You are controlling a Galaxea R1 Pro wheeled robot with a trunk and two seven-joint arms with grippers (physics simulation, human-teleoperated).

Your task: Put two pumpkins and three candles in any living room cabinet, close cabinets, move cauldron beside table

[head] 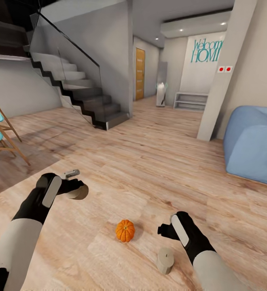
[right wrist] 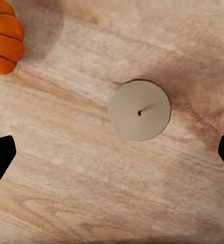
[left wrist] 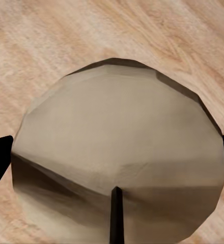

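Two stubby beige candles: one clamped in the left claw point(head: 73, 186), left of frame; one point(head: 165, 260) on wooden floor point(head: 149, 161) (lower right) beneath the spread right claw point(head: 166, 230). Ribbed orange pumpkin point(head: 125, 230) sits between.

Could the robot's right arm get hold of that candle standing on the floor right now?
Probably yes. The right gripper hangs open just above the standing candle, with bare floor around it. The pumpkin sits apart, out of the way.
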